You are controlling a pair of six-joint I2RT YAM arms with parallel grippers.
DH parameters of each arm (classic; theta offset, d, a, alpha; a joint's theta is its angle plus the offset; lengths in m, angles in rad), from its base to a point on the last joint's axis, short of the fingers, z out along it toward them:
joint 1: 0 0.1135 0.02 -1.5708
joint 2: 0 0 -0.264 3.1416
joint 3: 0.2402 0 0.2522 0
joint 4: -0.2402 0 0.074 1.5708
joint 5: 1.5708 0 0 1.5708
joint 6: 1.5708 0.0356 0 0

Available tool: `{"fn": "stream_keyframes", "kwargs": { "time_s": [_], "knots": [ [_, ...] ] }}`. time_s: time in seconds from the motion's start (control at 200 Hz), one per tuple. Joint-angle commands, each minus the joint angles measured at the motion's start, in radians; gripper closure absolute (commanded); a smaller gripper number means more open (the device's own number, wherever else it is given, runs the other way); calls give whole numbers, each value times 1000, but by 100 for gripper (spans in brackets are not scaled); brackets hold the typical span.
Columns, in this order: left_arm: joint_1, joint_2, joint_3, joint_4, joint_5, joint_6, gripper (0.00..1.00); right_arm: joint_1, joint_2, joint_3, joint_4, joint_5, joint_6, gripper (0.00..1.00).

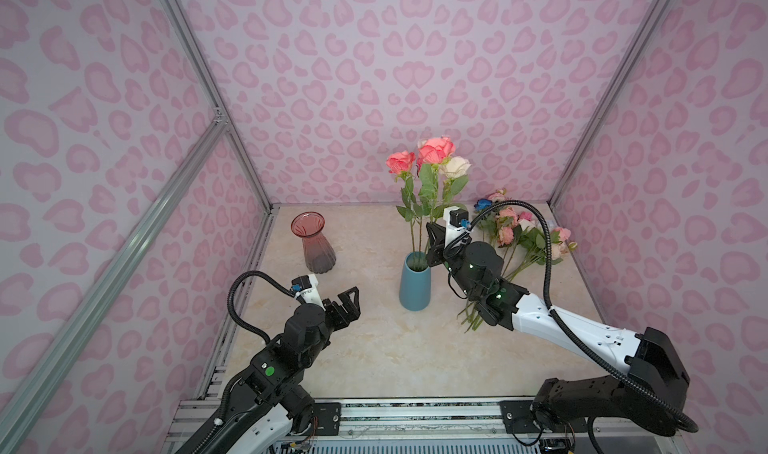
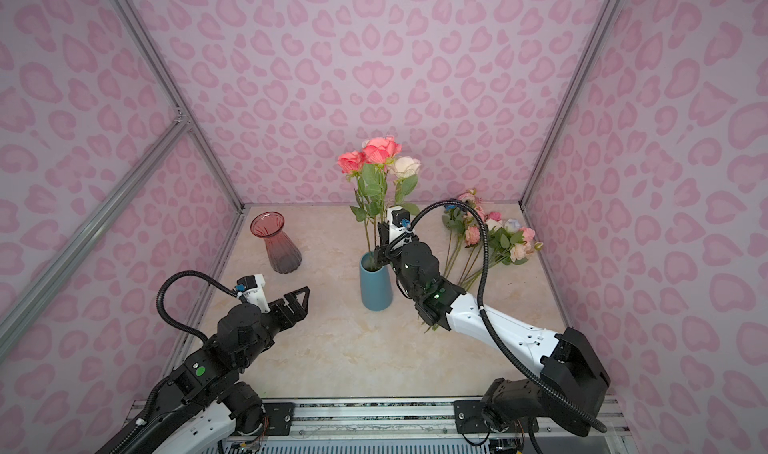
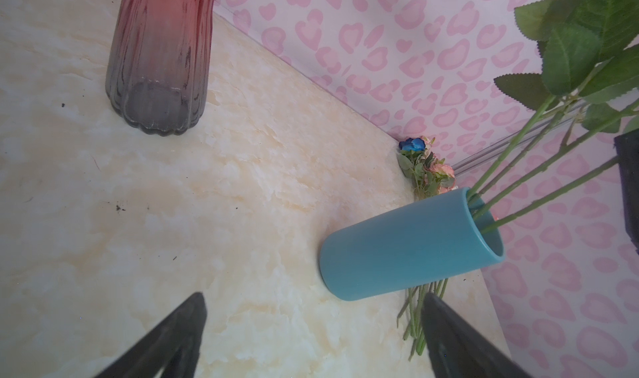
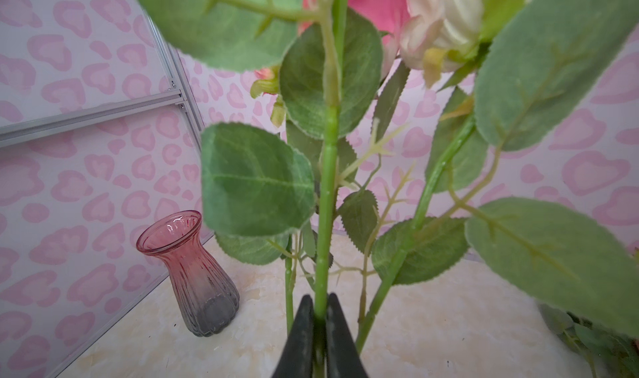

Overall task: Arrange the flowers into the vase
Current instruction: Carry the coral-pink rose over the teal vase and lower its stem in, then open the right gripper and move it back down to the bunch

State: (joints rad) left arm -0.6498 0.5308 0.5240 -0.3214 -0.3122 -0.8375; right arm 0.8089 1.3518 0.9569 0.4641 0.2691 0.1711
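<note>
A blue vase (image 1: 414, 283) (image 2: 376, 283) (image 3: 408, 244) stands mid-table with three roses (image 1: 436, 154) (image 2: 380, 154), two coral and one cream, rising from it. My right gripper (image 1: 433, 242) (image 2: 382, 244) (image 4: 321, 307) sits just above the vase mouth, shut on one green stem (image 4: 326, 193) among the leaves. More flowers (image 1: 523, 231) (image 2: 496, 233) lie in a pile at the back right, a deep blue bloom (image 3: 411, 144) among them. My left gripper (image 1: 347, 304) (image 2: 297, 300) (image 3: 313, 296) hovers open and empty to the left of the blue vase.
A red-to-grey ribbed glass vase (image 1: 313, 242) (image 2: 276, 242) (image 3: 162, 54) (image 4: 188, 272) stands empty at the back left. Cut ends of the lying stems (image 1: 471, 319) (image 3: 420, 321) reach under my right arm. Pink patterned walls enclose three sides.
</note>
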Motion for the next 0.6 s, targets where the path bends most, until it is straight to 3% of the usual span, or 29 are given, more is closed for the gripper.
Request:
{"fn": "stream_keyframes", "kwargs": {
  "time_s": [0.0, 0.595],
  "knots": [
    [-1, 8, 4, 49, 2, -5, 2, 1, 1, -10, 15, 18, -9, 89],
    [0, 32, 3, 76, 29, -1, 2, 43, -84, -2, -52, 15, -26, 82]
  ]
}}
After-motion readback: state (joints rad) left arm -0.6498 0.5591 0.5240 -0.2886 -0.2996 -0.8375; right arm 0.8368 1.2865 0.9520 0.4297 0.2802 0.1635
